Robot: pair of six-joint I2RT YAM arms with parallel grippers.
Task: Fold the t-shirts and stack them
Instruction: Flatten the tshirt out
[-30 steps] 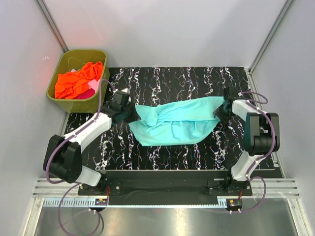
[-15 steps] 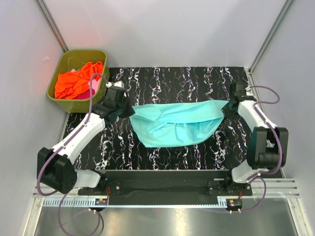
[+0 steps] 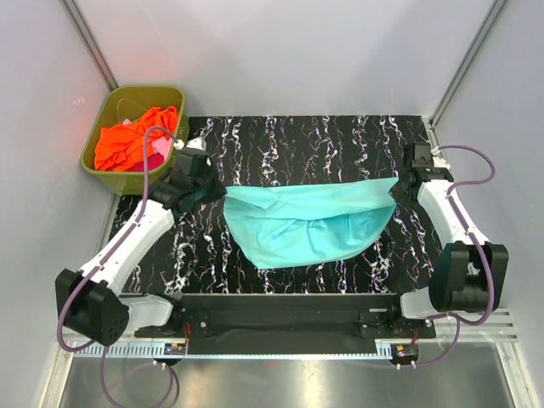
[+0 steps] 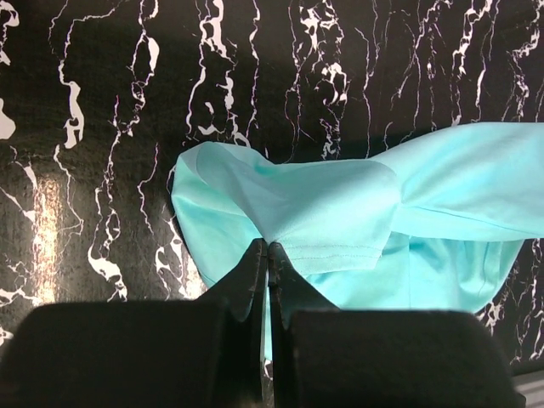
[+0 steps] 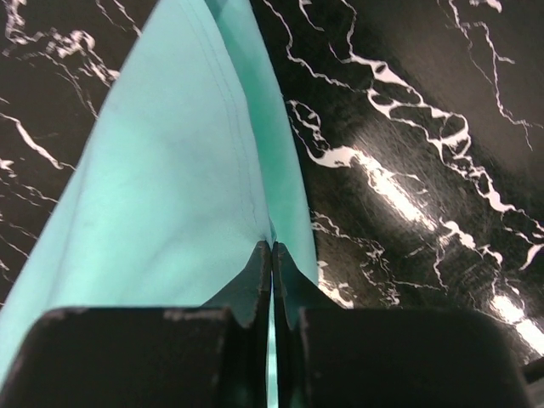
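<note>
A teal t-shirt point(image 3: 310, 223) hangs stretched between my two grippers over the black marbled table point(image 3: 314, 140), its lower part sagging toward the near edge. My left gripper point(image 3: 219, 192) is shut on its left end, pinching cloth by a hemmed sleeve point(image 4: 340, 217). At the right end, my right gripper point(image 3: 396, 185) is shut on a corner of the same teal t-shirt point(image 5: 170, 195). An orange t-shirt point(image 3: 136, 136) lies crumpled in the olive tub point(image 3: 106, 109) at the back left, with a bit of pink t-shirt point(image 3: 160, 148) showing beside it.
The olive tub stands off the table's back-left corner, close to my left arm. White walls with metal rails enclose the back and both sides. A metal rail point(image 3: 289, 323) with both arm bases runs along the near edge.
Both grippers have moved apart and toward the back, pulling the teal t-shirt slightly wider. The right gripper closed on the cloth during this time.
</note>
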